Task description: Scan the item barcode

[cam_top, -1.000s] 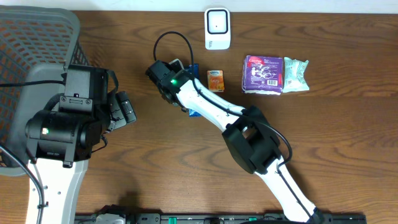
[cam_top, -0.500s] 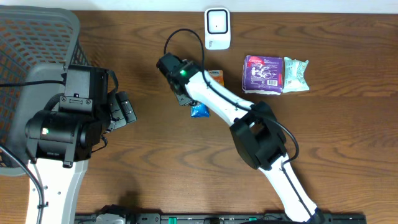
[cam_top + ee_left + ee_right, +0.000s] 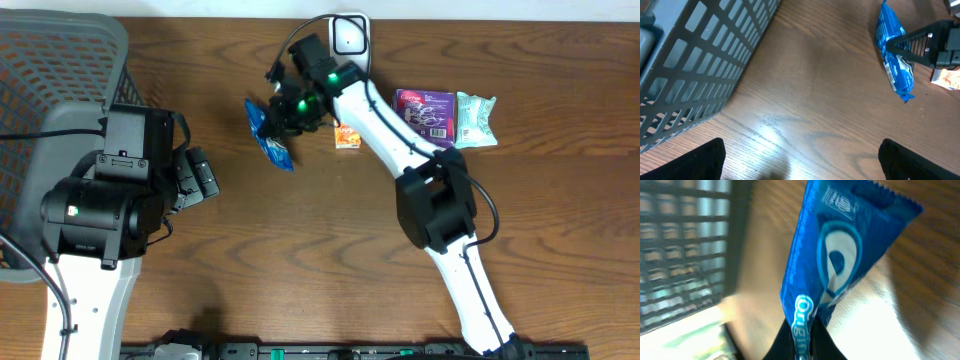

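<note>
Big stuff first: grey basket (image 3: 55, 70) and the L gripper (image 3: 200, 178), jaws wide open w/ nothing in them, both sit on the side where the R arm extends, so a low swing could clip either. R gripper (image 3: 286, 115) is clamped shut on a thin edge of the blue snack packet (image 3: 270, 135), which looks lifted off the table (image 3: 300, 250) btwn basket and white scanner (image 3: 350, 45), not in front of it. Barcode not visible, so the scan prob fails w/o a turn, and a fast wrist roll could let the wrapper slip. Small orange box (image 3: 347, 135) just beside the R arm could get nudged.
</note>
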Robot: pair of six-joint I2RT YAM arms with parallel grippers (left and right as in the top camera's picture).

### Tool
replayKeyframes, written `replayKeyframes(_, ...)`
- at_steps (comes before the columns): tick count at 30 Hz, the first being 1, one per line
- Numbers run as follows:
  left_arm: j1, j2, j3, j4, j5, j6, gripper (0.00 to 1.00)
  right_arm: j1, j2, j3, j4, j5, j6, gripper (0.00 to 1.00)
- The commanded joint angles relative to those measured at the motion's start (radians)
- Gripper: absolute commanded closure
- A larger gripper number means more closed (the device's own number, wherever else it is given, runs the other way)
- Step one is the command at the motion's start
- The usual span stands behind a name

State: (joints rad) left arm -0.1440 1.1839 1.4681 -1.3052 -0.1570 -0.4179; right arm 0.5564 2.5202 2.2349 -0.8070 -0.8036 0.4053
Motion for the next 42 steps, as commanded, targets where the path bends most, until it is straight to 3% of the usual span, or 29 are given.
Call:
replayKeyframes(1, 0.005, 0.006, 0.009, -0.004, -0.011, 0.006, 0.02, 0.013, 0.020, -0.111, 0.091, -0.227, 0.222, 0.99)
replayKeyframes(6, 0.005, 0.006, 0.009, -0.004, -0.011, 0.006, 0.02, 0.014, 0.020, -0.290, 0.396, -0.301, 0.463, 0.99)
replayKeyframes(9, 0.005, 0.006, 0.009, -0.004, -0.011, 0.006, 0.02, 0.002, 0.020, -0.338, 0.472, -0.273, 0.499, 0.96)
replayKeyframes(14, 0.005, 0.006, 0.009, -0.004, -0.011, 0.006, 0.02, -0.050, 0.001, -0.332, 0.448, -0.198, 0.454, 0.75)
replayKeyframes(25, 0.005, 0.006, 0.009, -0.004, -0.011, 0.006, 0.02, -0.092, -0.171, -0.174, -0.021, 0.302, 0.102, 0.65)
replayKeyframes(34, 0.005, 0.006, 0.009, -0.004, -0.011, 0.006, 0.02, 0.050, -0.198, -0.169, -0.048, 0.501, -0.049, 0.58)
replayKeyframes(38, 0.005, 0.006, 0.009, -0.004, -0.011, 0.006, 0.02, 0.107, -0.195, -0.169, -0.048, 0.544, -0.044, 0.46)
replayKeyframes(42, 0.005, 0.006, 0.009, -0.004, -0.011, 0.006, 0.02, 0.130, -0.182, -0.170, -0.041, 0.530, 0.006, 0.45)
